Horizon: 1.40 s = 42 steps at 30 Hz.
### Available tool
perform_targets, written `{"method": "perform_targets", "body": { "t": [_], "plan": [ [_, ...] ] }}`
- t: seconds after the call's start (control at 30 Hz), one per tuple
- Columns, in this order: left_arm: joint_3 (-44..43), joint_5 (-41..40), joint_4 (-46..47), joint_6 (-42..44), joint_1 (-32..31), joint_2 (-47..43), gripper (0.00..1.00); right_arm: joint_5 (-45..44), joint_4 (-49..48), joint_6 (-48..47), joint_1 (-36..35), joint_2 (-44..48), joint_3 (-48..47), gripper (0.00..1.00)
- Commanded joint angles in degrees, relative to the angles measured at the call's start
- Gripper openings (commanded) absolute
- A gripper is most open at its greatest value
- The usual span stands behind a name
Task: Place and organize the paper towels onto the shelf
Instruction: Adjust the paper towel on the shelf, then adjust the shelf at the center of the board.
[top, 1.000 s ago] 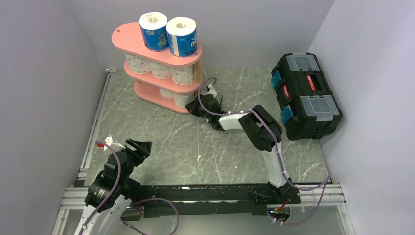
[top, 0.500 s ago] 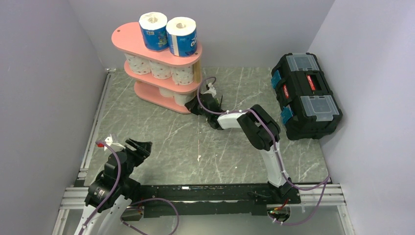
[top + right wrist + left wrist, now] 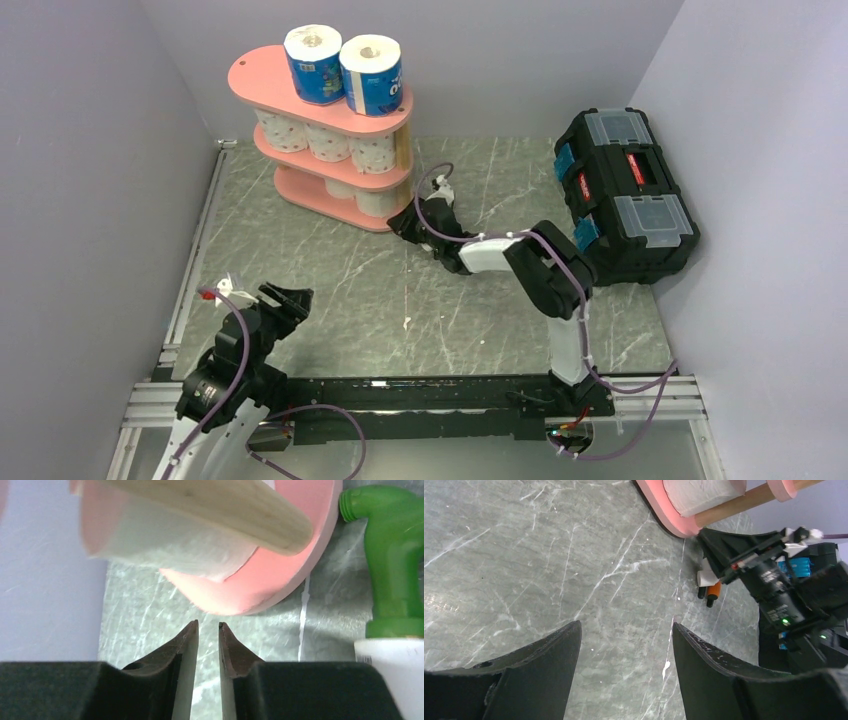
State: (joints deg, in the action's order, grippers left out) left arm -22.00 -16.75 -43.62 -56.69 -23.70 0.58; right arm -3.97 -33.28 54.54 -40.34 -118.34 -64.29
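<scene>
At the near left corner of the table [image 3: 330, 275], you see the left end effector [image 3: 287, 298] with its jaws wide and empty. Farther in, the right end effector [image 3: 208, 626] shows a narrow gap and grips nothing, just beside the bottom board of the shelf [image 3: 262, 68]. Toward the far left corner, the paper towels [image 3: 371, 75] stand on all three tiers.

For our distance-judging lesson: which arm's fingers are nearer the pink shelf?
Right. The right fingers sit just beside the shelf, at its bottom board; the left fingers hover far back.
</scene>
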Motion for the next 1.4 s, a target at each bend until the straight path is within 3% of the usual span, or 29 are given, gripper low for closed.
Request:
{"method": "perform_targets", "body": {
  "t": [0.0,0.23,0.47,0.6,0.9,1.1,1.37],
  "plan": [
    [0.61,1.77,3.81,0.13,0.15,0.71,0.72,-0.15,-2.15,-3.90,0.15,11.24,4.61,0.28],
    [-0.11,1.18,4.61,-0.08,0.16,2.10,0.73,-0.79,3.05,-5.13,5.75,20.94,10.02,0.42],
    [-0.33,1.05,5.01,-0.71,0.15,3.85,0.73,20.21,-2.36,-0.63,20.97,14.01,5.05,0.45],
    [-0.13,0.83,5.59,-0.88,0.15,4.59,0.73,27.73,-5.74,0.25,24.98,6.81,-1.48,0.43],
    [-0.28,-0.80,7.31,-1.15,0.16,8.16,0.72,34.33,-0.13,3.53,25.14,-9.69,-21.40,0.45],
    [-0.02,-0.38,10.55,-1.22,0.17,11.05,0.72,35.25,2.11,4.03,22.35,-13.68,-26.58,0.48],
    [0.71,0.65,11.36,-1.50,0.25,11.75,0.72,34.01,3.22,4.32,19.72,-14.29,-26.77,0.49]
  ]
}}
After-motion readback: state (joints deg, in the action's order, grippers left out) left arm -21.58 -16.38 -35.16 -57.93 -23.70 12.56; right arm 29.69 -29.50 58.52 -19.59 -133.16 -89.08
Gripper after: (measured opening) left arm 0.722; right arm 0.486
